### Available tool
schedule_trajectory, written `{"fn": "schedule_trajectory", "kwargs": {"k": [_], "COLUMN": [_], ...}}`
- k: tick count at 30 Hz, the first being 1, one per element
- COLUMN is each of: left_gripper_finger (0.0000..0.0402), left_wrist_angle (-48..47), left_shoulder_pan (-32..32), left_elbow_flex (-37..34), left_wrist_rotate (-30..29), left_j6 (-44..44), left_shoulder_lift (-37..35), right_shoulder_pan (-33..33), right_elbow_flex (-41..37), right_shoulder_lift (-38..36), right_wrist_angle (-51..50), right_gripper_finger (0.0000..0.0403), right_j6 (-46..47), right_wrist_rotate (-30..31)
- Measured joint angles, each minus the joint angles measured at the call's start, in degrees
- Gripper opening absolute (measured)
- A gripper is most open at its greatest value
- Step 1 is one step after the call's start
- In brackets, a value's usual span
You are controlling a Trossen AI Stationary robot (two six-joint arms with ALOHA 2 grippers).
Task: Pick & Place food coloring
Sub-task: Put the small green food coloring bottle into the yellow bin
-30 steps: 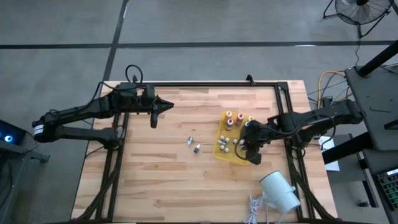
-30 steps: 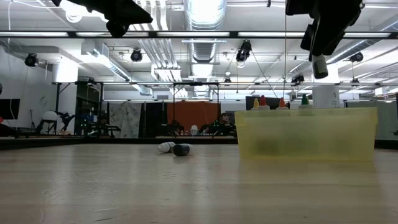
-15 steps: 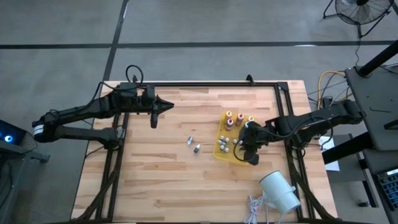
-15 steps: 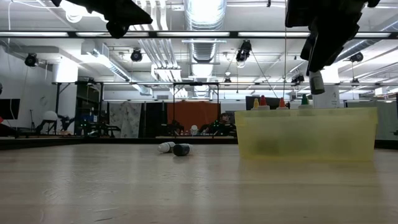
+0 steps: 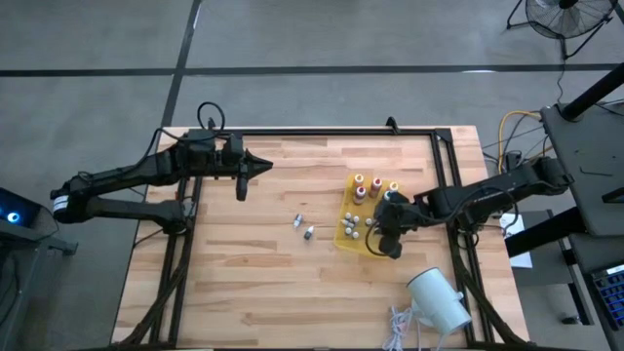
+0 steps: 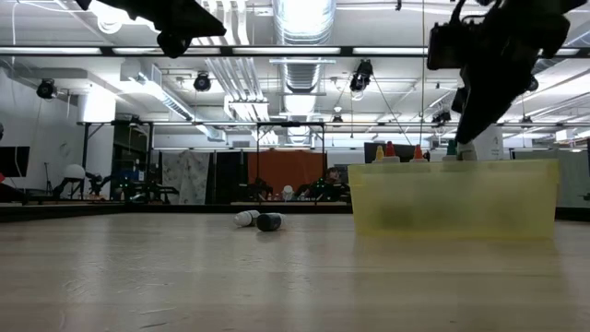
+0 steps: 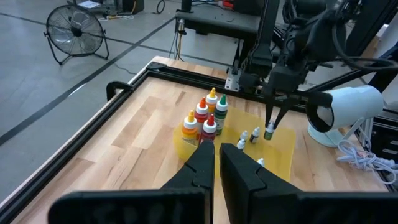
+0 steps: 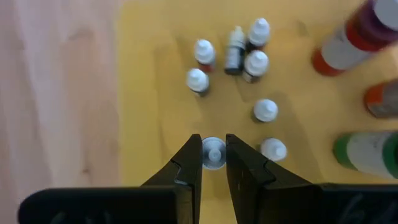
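Wooden table [image 5: 244,263]: right gripper [image 8: 214,163] angled down over yellow tray [image 5: 343,237], pinching a tiny white-capped vial [image 8: 214,153]; left gripper [image 5: 242,188] pressed together, hovering well apart.

Both robot arms are black and made of long thin tubes with thick round joints. The left arm [image 5: 146,174] has a white band near its elbow, and a black cable loops beside its wrist. Each arm ends in two flat, dark, pointed fingers [image 8: 186,165]. The right arm [image 5: 487,193] looks the same.
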Motion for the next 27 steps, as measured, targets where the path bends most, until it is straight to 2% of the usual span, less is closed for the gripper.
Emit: {"fn": "schedule_trajectory", "kwargs": {"k": [8, 27], "left_gripper_finger": [0.0000, 0.0000], "left_wrist_angle": [0.00, -0.02], "left_shoulder_pan": [0.00, 0.01], "left_elbow_flex": [-0.08, -0.07], "left_wrist_rotate": [0.00, -1.18], "left_j6": [-0.08, -0.51], "left_shoulder_lift": [0.00, 0.00], "right_shoulder_pan": [0.52, 7.92], "right_elbow_flex": [-3.03, -8.75], "right_shoulder_lift": [0.00, 0.02], "right_wrist_angle": [1.46, 7.12], "right_gripper_finger": [0.0045, 0.0045], "right_j6": [1.01, 8.85], "right_wrist_rotate": [1.54, 3.44]}}
